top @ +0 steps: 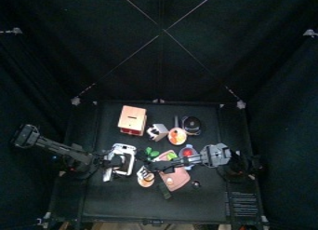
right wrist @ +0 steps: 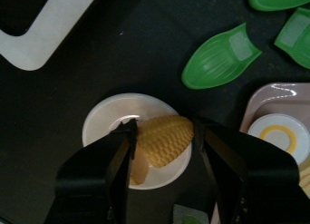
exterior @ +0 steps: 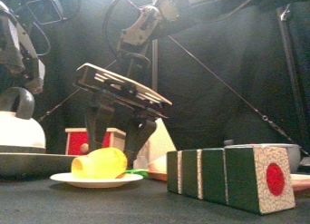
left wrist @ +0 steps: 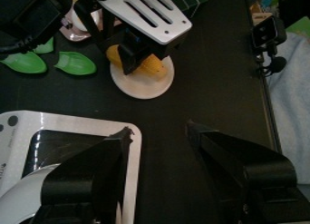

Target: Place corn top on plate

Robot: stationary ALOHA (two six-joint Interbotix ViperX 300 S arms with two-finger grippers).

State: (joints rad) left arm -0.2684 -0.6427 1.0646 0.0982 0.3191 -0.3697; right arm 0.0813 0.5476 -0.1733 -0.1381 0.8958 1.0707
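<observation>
The corn top (right wrist: 162, 142) is a yellow piece lying on a small white plate (right wrist: 107, 119). My right gripper (right wrist: 161, 130) has a jaw pressed against each side of it, shut on the corn. In the front view the same gripper (exterior: 118, 148) comes down over the corn (exterior: 100, 162) on the plate (exterior: 94, 180). The left wrist view shows that plate (left wrist: 145, 82) too. My left gripper (left wrist: 158, 133) is open and empty above a white tray (left wrist: 24, 137), a little way from the plate.
Green leaf pieces (right wrist: 220, 55) lie beside the plate, and a pink tray holding a white disc (right wrist: 269, 102) with a yellow ring is close by. A green and white block with a red dot (exterior: 237, 178) stands at the front right. A white kettle (exterior: 17, 128) stands at the left.
</observation>
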